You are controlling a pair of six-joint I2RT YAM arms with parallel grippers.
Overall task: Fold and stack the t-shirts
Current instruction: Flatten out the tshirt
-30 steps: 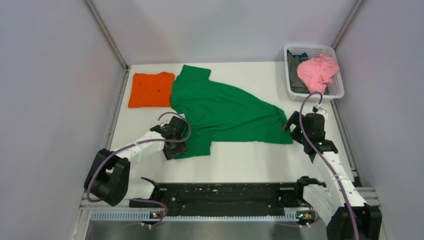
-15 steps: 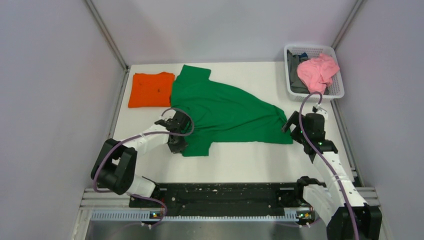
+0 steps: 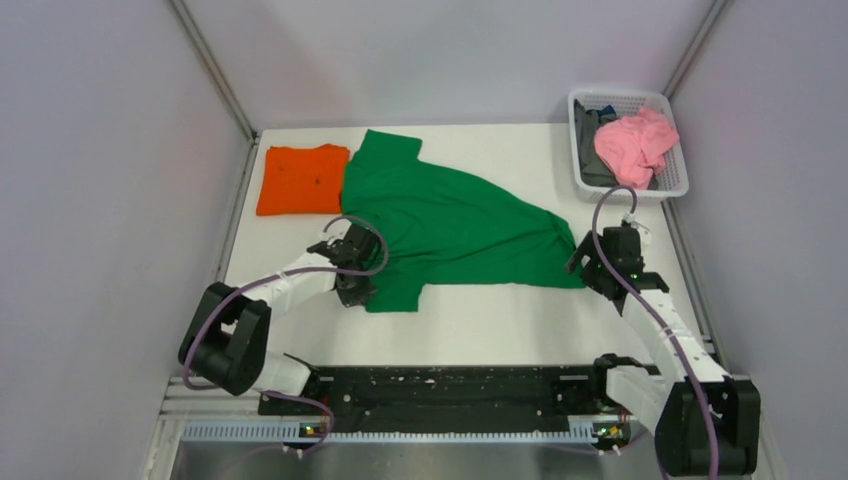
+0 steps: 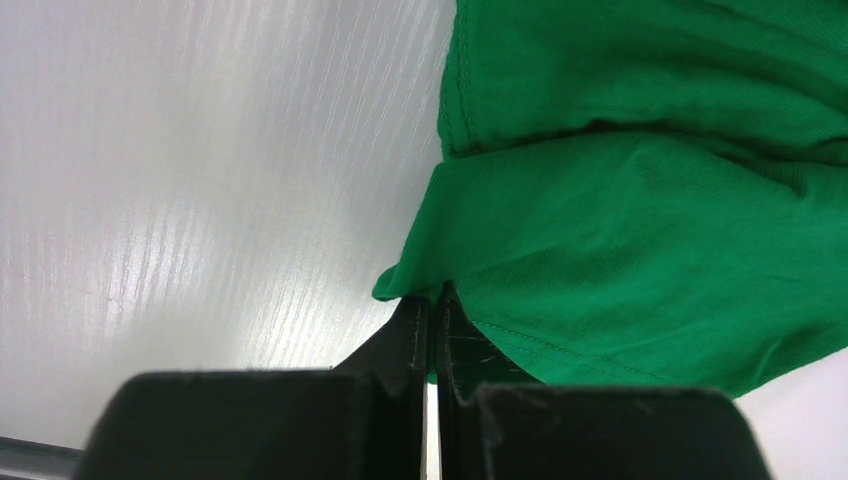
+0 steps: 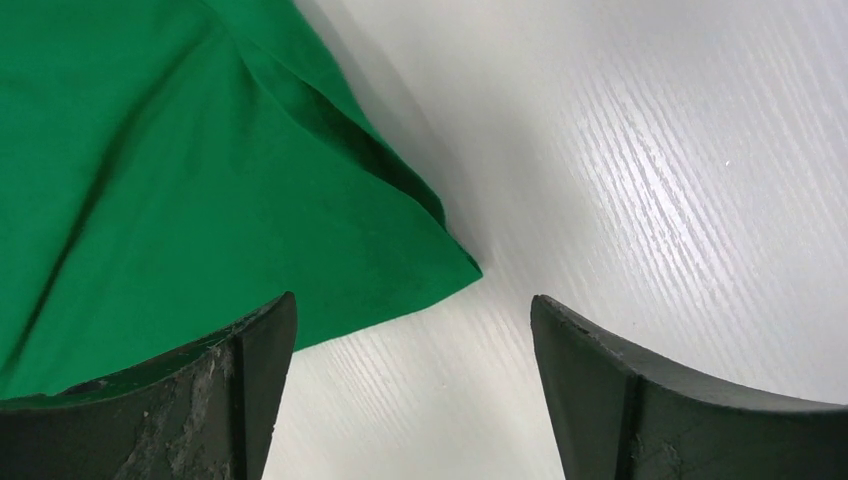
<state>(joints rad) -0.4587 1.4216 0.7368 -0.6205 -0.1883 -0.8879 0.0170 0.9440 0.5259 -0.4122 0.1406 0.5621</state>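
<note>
A large green t-shirt (image 3: 450,225) lies spread across the middle of the white table. An orange t-shirt (image 3: 300,178) lies folded at the back left, touching the green one's left edge. My left gripper (image 3: 357,285) is shut on the green t-shirt's near-left hem; in the left wrist view the cloth (image 4: 640,220) is pinched between the closed jaws of that gripper (image 4: 434,300). My right gripper (image 3: 585,262) stands open at the shirt's right corner. The right wrist view shows that corner (image 5: 430,255) ahead of the gap of the right gripper (image 5: 413,305), with the left finger over the cloth.
A white basket (image 3: 676,185) holding pink and dark cloth stands at the back right corner. Grey walls close in the table on three sides. Bare table (image 3: 500,320) lies between the green shirt and the arm bases.
My left gripper has closed on the green shirt's near-left hem and shifted slightly toward the shirt. The right gripper has dropped a little toward the right corner and narrowed slightly.
</note>
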